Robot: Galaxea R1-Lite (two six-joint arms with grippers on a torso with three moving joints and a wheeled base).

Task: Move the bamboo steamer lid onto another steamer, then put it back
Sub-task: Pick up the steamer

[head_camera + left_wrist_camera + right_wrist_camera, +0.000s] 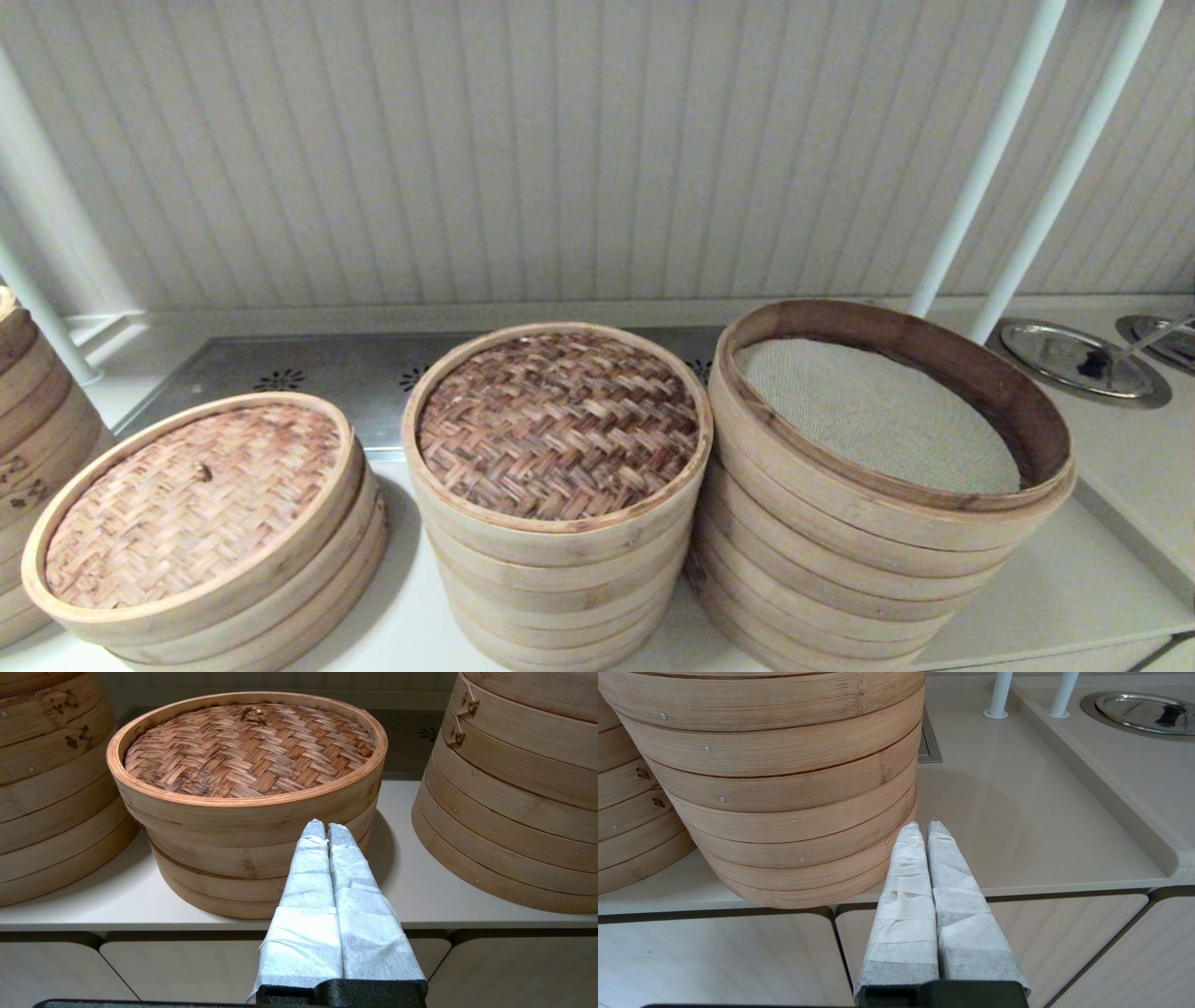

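While the bamboo steamer lid (558,425) sits seated on the middle stack (560,579), its dark brown herringbone weave framed by a pale bamboo hoop, no step of the task looks begun. Just beside it to the robot's right, another steamer (868,551) stands open: widest and tallest stack of pale rings, dark brown inner rim, grey-beige mesh cloth liner (873,425). To the left, a lower steamer carries a lighter pinkish-tan woven lid (247,746) with a small centre knot. All rest on a pale smooth bench (1017,826). Left pincer (326,828), fingers wrapped in white cloth and pressed together, hangs low before the bench edge facing the pinkish-tan lid's steamer. Right pincer (923,828), likewise wrapped and pressed together, hangs low by the widest stack's base. Next move, by judgement: a pincer must rise, spread, and take the dark lid's hoop rim for lifting.
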